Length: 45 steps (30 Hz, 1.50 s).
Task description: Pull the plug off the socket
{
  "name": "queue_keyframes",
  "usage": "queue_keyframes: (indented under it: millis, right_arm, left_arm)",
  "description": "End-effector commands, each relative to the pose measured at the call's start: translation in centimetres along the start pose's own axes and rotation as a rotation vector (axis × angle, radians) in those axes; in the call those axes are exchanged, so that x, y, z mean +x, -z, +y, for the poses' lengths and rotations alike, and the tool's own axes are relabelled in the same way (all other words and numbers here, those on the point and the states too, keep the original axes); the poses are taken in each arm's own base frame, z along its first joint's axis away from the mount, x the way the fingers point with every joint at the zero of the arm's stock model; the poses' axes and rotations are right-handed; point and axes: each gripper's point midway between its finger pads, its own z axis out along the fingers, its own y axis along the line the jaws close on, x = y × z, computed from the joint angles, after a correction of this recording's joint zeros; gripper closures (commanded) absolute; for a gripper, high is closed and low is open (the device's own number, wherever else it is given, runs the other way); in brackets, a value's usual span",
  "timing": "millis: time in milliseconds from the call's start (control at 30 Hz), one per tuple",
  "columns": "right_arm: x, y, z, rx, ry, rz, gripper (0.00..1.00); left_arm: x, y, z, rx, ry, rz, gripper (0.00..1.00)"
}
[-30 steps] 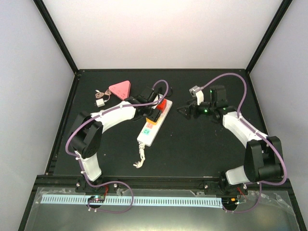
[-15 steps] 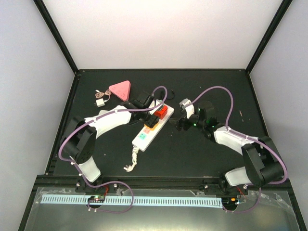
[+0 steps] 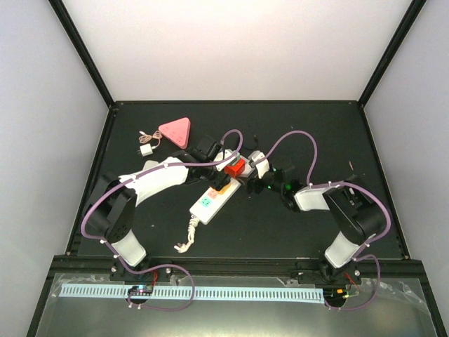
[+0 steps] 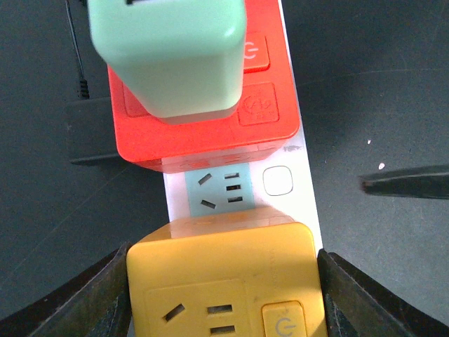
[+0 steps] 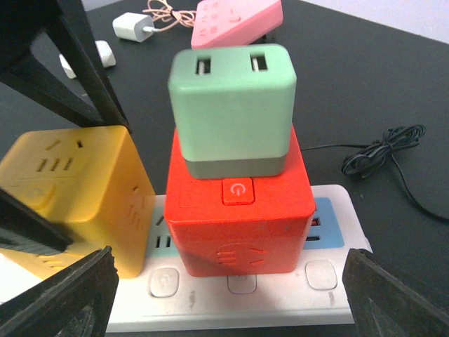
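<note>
The socket, a long white power strip (image 3: 205,205), lies diagonally at mid-table; it also shows in the left wrist view (image 4: 280,180) and the right wrist view (image 5: 238,309). A yellow cube plug (image 3: 220,184) (image 4: 221,281) (image 5: 77,189) stands on it. Beside it is a red cube plug (image 3: 236,167) (image 4: 210,140) (image 5: 238,225) with a green USB adapter (image 4: 168,56) (image 5: 231,112) on top. My left gripper (image 3: 219,181) (image 4: 223,295) is shut on the yellow cube, its fingers (image 5: 91,77) against two opposite sides. My right gripper (image 3: 254,177) (image 5: 231,302) is open, facing the red cube from the strip's right side.
A pink triangular block (image 3: 175,131) (image 5: 238,17) and a white charger with a thin cable (image 3: 146,149) (image 5: 130,27) lie at the back left. A black cable (image 5: 382,154) lies beyond the strip. The strip's bundled white cord (image 3: 188,235) trails toward the front.
</note>
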Motion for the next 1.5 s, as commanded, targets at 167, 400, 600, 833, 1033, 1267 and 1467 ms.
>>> queue_keyframes:
  millis: [167,400,600,833,1033,1267,1467]
  right_arm:
    - [-2.3,-1.6,-0.9,0.041,0.050,-0.087,0.10]
    - [-2.1,-3.0,-1.4,0.046,0.056,-0.083,0.12]
    - [-1.6,-3.7,-1.0,0.035,0.059,-0.073,0.17]
    - [-1.3,-3.9,-1.0,0.042,0.062,-0.065,0.35]
    - [-0.8,-3.8,-1.0,0.049,0.053,-0.057,0.45]
    - [0.0,-3.9,-1.0,0.052,0.043,-0.035,0.56]
    - [0.9,-4.0,-1.1,0.053,0.044,-0.007,0.69]
  left_arm:
    - [0.9,0.1,-1.4,0.058,-0.014,0.027,0.60]
    - [0.9,0.1,-1.5,0.061,-0.010,0.029,0.64]
    - [1.0,0.2,-1.4,0.058,-0.003,0.035,0.65]
    - [0.5,0.8,-1.4,0.060,0.015,0.030,0.69]
    - [-0.1,1.7,-1.6,0.064,0.023,0.014,0.70]
    - [-0.6,2.4,-1.6,0.063,0.022,0.007,0.76]
    - [-1.6,3.9,-1.7,0.059,0.016,-0.028,0.83]
